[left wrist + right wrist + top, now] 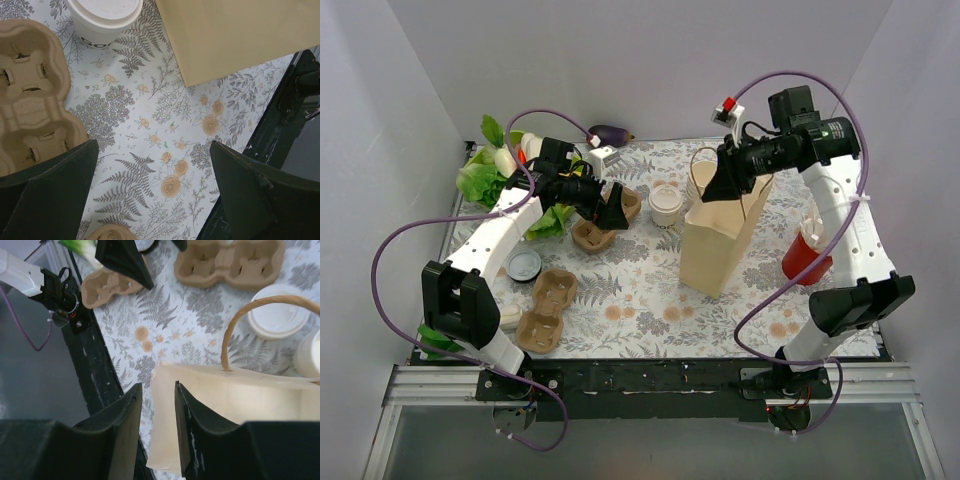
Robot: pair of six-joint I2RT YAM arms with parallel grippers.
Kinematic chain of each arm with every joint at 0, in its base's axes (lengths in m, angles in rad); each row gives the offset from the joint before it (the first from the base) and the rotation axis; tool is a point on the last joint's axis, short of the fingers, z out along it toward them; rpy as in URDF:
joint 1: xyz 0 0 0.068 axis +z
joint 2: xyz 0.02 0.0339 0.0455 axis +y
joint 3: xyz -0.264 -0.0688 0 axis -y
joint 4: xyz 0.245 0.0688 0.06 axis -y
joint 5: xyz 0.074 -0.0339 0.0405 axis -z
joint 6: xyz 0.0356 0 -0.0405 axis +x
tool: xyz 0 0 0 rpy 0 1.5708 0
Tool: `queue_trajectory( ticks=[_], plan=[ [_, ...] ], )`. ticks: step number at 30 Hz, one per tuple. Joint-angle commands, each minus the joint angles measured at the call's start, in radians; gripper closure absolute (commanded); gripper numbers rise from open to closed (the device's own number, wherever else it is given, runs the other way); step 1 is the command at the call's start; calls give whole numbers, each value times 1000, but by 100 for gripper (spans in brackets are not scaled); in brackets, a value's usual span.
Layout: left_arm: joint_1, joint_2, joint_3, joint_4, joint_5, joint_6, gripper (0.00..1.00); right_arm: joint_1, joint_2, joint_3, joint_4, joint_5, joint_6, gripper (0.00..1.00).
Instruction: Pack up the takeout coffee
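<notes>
**Op:** Quick status, biggest thing first?

**Spotter:** The table point(650, 300) w/ its floral cloth lies under both your grippers. The paper bag point(720, 245) stands right below your right gripper point(720, 182), mouth open. Its handle point(260, 302) arches just ahead of that gripper.

**Op:** R jaws?

**Spotter:** Narrow gap. Your wrist cam shows the bag's near rim corner lined up w/ that gap. Can't tell if either side touches the paper.

**Op:** And L?

**Spotter:** Your left gripper point(613, 208) is spread wide, w/ nothing btwn the fingers point(50, 195) but cloth. A pulp carrier point(30, 95) sits just ahead of it, on the left of your wrist view. A second carrier point(545, 310) lies back near your L arm's base.

**Op:** Where's the cup?

**Spotter:** The takeout coffee point(102, 20) stands upright, lid on, ahead of your left gripper. It's just past that first carrier and near the bag's side. From your right gripper it's ahead and to the right, seen thru the handle loop.
</notes>
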Motion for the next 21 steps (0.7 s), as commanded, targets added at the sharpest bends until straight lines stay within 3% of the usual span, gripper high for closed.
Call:
queue_trajectory(
  ticks=[1,7,13,17,21],
  plan=[
    [-4,-43,-5,2,-26,15,4,-16,-3,159,47,-8,-14,60],
    [-5,-49,18,-16,1,50,4,-142,-59,115,316,36,89,62],
    [-12,-17,53,-32,53,69,5,-242,-105,-57,593,393,39,65],
    [-10,3,67,-32,61,64,5,-325,-28,-77,652,470,-10,69],
    [-10,0,61,-26,64,56,5,-354,86,-27,587,520,-99,73]
  ],
)
